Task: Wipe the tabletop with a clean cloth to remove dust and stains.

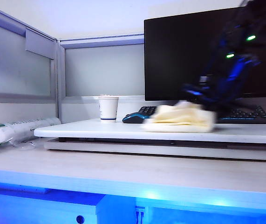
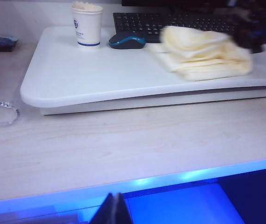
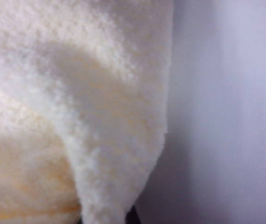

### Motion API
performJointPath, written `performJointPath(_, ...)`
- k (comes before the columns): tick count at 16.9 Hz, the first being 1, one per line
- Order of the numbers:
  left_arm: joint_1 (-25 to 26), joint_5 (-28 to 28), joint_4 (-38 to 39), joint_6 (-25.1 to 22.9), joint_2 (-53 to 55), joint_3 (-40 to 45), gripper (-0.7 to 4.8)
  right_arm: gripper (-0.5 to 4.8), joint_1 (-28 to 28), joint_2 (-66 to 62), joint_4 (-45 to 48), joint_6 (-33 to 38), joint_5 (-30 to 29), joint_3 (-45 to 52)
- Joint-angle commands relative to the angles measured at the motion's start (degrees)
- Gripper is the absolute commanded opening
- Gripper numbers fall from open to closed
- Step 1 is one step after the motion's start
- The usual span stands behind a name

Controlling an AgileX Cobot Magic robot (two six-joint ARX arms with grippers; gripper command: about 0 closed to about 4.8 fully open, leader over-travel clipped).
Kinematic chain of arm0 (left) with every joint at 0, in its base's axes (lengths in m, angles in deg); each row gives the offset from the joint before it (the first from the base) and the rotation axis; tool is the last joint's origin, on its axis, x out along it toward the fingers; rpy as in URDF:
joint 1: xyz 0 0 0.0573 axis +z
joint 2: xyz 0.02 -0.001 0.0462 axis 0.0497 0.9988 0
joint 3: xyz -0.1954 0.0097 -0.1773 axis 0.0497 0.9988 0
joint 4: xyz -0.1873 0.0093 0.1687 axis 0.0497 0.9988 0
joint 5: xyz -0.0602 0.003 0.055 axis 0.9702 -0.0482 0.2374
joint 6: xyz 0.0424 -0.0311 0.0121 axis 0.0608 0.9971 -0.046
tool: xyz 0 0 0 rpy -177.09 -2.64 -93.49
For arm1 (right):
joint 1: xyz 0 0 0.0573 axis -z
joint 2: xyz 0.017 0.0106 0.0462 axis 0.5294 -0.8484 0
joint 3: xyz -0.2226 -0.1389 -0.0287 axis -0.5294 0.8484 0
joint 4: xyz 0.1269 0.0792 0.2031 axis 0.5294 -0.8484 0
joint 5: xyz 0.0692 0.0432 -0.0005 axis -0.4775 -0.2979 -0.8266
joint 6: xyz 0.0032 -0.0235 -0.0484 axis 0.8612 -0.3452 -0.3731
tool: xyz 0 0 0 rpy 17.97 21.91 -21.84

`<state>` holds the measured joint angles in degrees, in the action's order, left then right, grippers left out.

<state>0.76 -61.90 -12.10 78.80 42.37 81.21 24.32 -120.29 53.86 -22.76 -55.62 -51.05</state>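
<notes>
The right end effector [image 1: 206,108] was a dark motion blur just behind the cloth [image 1: 181,118]; terry folds hid its jaws. The left end effector [image 2: 110,211] was cut off by the frame's edge.

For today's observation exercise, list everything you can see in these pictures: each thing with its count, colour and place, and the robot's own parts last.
tabletop: one, white slab with a rounded edge, lying on the desk.
cloth: one, cream-yellow terry, bunched on the tabletop in front of the keyboard.
paper cup: one, white with a blue band, at the tabletop's back left.
mouse: one, black and blue, between cup and cloth.
keyboard: one, black, behind the cloth.
monitor: one, black, screen dark, at the back.
desk: one, pale wood-grain, under the tabletop.
right gripper: one, dark, blurred, at the cloth's right end; shut on the cloth.
left gripper: one, dark, low over the desk's front edge; shut, empty.
</notes>
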Motion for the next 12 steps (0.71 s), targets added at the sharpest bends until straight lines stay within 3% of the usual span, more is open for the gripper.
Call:
performJointPath(1,0.0,0.8,1.4,0.2,0.0,-0.1,-0.06,-0.06,4.6,2.2,-8.5,-4.6,2.6,0.5)
performJointPath(7,0.0,0.2,1.4,0.2,0.0,0.0,-0.06,-0.06,13.5,8.5,-14.1,-9.3,3.4,0.5)
performJointPath(12,0.0,0.2,1.4,0.2,0.0,0.0,-0.06,-0.06,17.7,10.3,-16.4,-11.6,3.1,0.5)
